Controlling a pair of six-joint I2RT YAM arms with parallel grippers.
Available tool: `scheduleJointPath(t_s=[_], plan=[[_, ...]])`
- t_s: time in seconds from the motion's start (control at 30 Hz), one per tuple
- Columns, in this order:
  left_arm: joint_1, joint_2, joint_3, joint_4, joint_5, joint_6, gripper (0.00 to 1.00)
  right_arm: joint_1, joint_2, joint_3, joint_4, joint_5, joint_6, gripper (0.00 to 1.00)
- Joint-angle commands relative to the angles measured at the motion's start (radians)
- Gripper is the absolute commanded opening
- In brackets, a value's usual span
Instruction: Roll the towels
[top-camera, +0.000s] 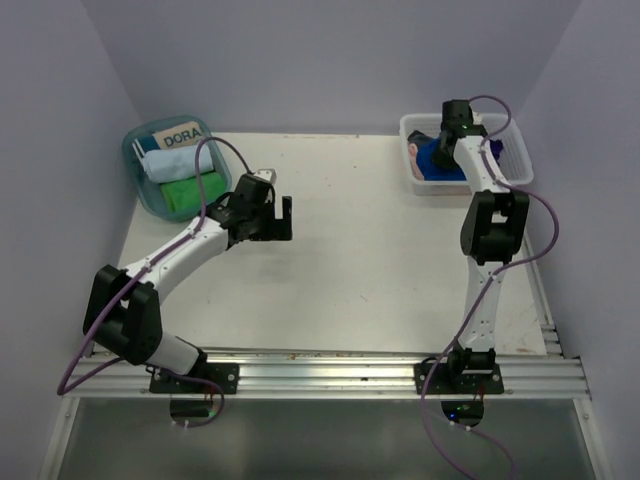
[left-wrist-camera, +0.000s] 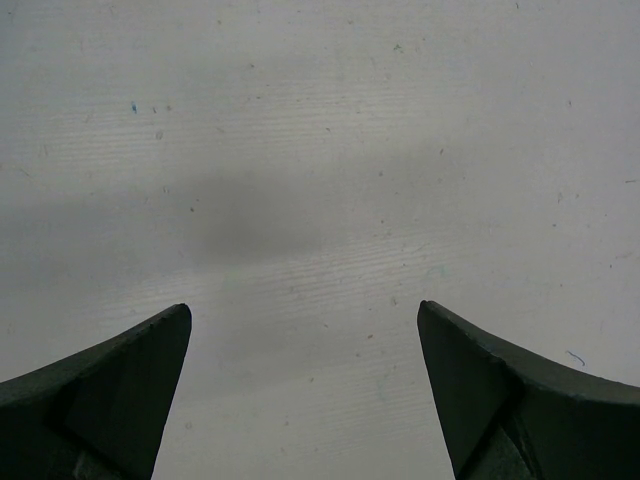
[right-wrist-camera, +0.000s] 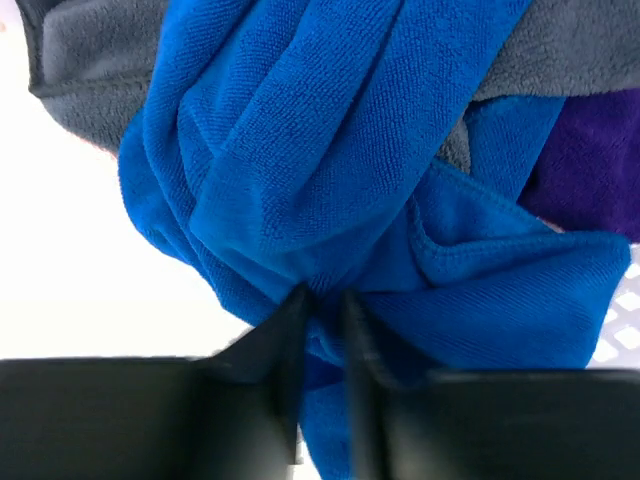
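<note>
Nearest, the left claw (left-wrist-camera: 304, 325) hangs wide open above the white desk (top-camera: 350, 260), holding nothing. Farther right, inside the white plastic basket (top-camera: 520, 165), the right claw (right-wrist-camera: 322, 315) pinches a bunched fold of the royal blue terry towel (right-wrist-camera: 330, 150). The towel looks light and limp, and lifting it would likely drag the tangled grey cloth (right-wrist-camera: 90, 60) and purple cloth (right-wrist-camera: 590, 160) along. Far left, a teal plastic tub (top-camera: 135, 180) holds rolled towels.

walls (top-camera: 320, 60): pale lilac, three sides | table (top-camera: 360, 270): white, speckled | rail (top-camera: 330, 365): aluminium, near edge | light: soft
</note>
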Motion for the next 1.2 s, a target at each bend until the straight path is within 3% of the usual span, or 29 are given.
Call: scheduleJointPath(t_s=[0.0,0.07,0.1,0.37,0.6,0.97,1.17], plan=[[-0.004,-0.039,0.022,-0.014,0.004,-0.01,1.0,-0.001,-0.053,0.024,-0.005,-0.028,0.019,0.17],[-0.004,-0.042,0.021,-0.014,0.004,-0.011,1.0,-0.001,-0.116,-0.019,0.019,-0.018,0.019,0.01],[-0.002,-0.042,0.021,-0.014,0.005,-0.01,1.0,0.001,-0.134,-0.025,0.022,-0.007,0.019,0.0],[-0.004,-0.043,0.051,-0.025,-0.004,0.008,1.0,-0.001,-0.407,-0.097,0.08,-0.008,0.003,0.0],[-0.002,-0.056,0.119,-0.057,-0.022,0.027,1.0,0.001,-0.589,-0.028,0.091,-0.08,-0.009,0.0],[-0.001,-0.057,0.242,-0.098,-0.082,0.056,1.0,0.014,-0.775,0.045,0.131,-0.355,-0.003,0.0],[0.001,-0.02,0.28,-0.097,-0.078,0.078,1.0,0.033,-0.774,0.021,0.117,-0.303,-0.033,0.0]])
